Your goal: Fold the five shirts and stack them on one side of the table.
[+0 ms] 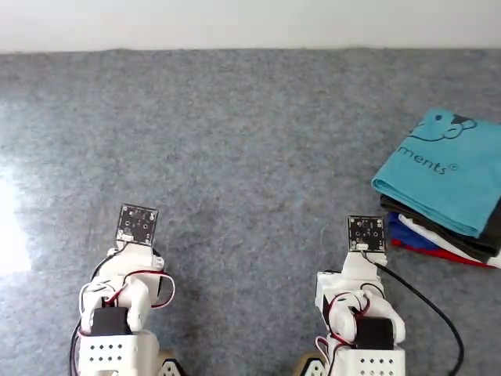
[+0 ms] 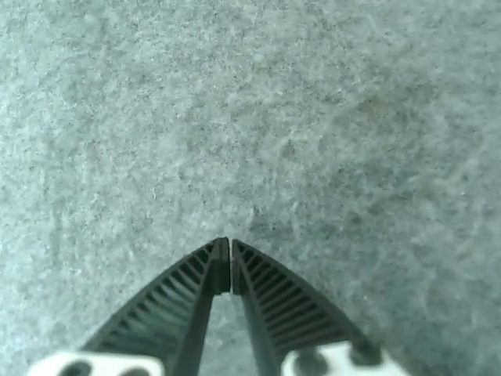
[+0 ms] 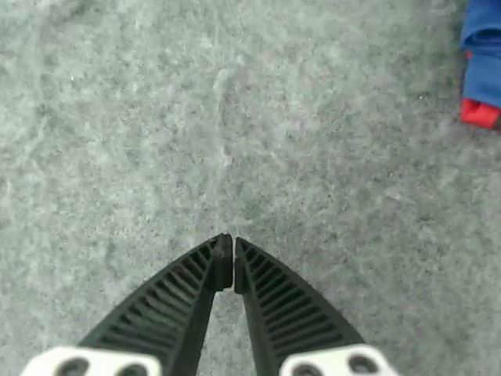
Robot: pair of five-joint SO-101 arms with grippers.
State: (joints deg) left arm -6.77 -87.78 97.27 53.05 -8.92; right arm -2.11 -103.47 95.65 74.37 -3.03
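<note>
The left gripper (image 2: pixel 229 266) and right gripper (image 3: pixel 233 266) both hang closed on nothing above the grey table (image 1: pixel 235 133). The stack of folded shirts (image 1: pixel 442 184), teal on top, sits at the table's right side, near the right gripper but apart from it. Light, limp cloth: I judge a folded edge the safest hold.
</note>
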